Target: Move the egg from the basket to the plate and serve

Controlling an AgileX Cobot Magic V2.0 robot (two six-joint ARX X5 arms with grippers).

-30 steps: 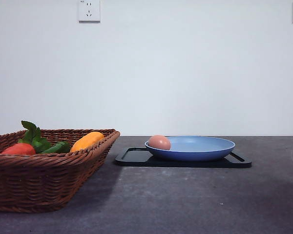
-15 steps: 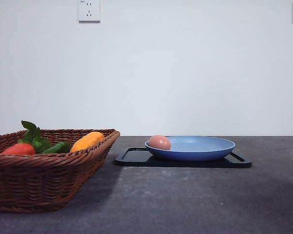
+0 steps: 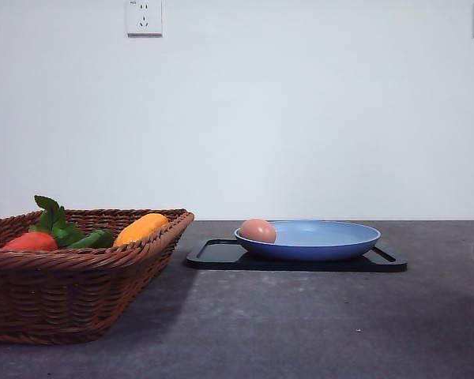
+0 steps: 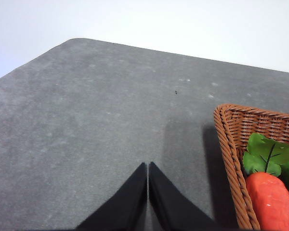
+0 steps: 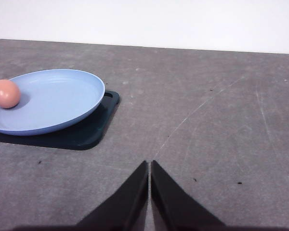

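Note:
The brownish-pink egg (image 3: pixel 257 230) lies in the light-blue plate (image 3: pixel 332 241), near its left rim; the right wrist view has the same egg (image 5: pixel 5 93) at the edge of the plate (image 5: pixel 53 103). The wicker basket (image 3: pixel 71 292) stands at the front left of the table, and the left wrist view catches one corner of the basket (image 4: pixel 231 144). My left gripper (image 4: pixel 148 168) is shut over bare table beside the basket, holding nothing. My right gripper (image 5: pixel 150 166) is shut over bare table, well apart from the plate, holding nothing.
The plate rests on a flat black tray (image 3: pixel 213 254) in the middle of the table. In the basket lie a red item (image 3: pixel 30 242) with green leaves (image 3: pixel 55 221) and an orange-yellow vegetable (image 3: pixel 141 228). The grey tabletop (image 3: pixel 316 324) stretches to the right.

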